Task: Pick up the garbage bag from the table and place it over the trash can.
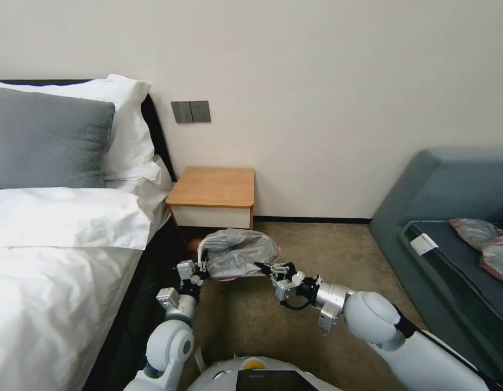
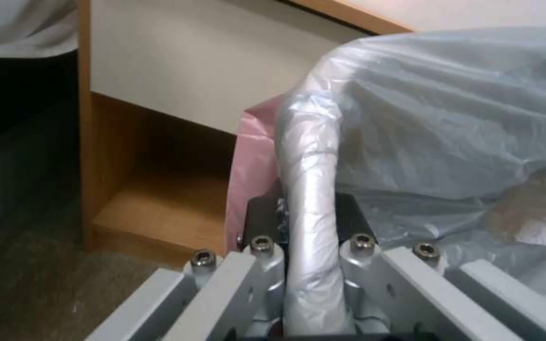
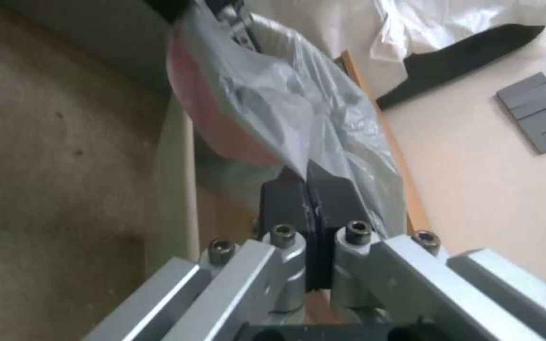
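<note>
The garbage bag, wrinkly translucent grey with a pink rim, bulges over the floor in front of the table. My left gripper holds its left side. In the left wrist view that gripper is shut on a rounded edge wrapped in the bag. My right gripper holds the bag's right side. Its black fingers are pressed together on a fold of the bag. The trash can shows as a pale cream wall under the pink rim. In the head view the bag hides it.
A bed with white sheets and a grey pillow stands close on the left. A blue-grey sofa on the right carries two flat grey-pink bags. Brown carpet lies between them. The nightstand's lower shelf is just behind the bag.
</note>
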### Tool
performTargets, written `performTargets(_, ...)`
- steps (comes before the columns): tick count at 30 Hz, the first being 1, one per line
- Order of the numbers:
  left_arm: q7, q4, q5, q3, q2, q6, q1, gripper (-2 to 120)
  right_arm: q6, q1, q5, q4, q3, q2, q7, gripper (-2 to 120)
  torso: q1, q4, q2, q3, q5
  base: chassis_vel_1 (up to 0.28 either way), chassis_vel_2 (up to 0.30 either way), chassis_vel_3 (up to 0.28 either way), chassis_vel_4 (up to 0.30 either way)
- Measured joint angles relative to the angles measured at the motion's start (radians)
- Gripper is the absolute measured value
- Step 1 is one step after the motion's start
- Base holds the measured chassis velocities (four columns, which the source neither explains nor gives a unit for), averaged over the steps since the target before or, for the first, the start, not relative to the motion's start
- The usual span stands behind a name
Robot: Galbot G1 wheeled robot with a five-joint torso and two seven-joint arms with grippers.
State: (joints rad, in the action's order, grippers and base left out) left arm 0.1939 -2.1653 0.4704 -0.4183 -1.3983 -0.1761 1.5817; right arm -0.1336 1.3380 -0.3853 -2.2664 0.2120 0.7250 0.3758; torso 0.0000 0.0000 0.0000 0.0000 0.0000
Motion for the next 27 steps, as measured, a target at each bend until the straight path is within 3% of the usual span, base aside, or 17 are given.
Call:
performTargets(12, 0.031, -0.016, 0.057, -0.037, -0.015, -0.022, -0.02, 3, -0.003, 0.037, 0.097, -0.014, 0.023, -0.009, 0.046, 0, 0.0, 0.0, 0.0, 0.0, 0.0, 0.0, 0.0, 0.0, 0.0)
performTargets(27, 0.085, -0.088, 0.235, -0.048, -0.03, -0.084, 0.007, 3, -0.048, 0.046, 0.109, 0.077, 0.036, 0.016, 0.064, 0, 0.0, 0.0, 0.0, 0.0, 0.0, 0.0, 0.0, 0.0, 0.0)
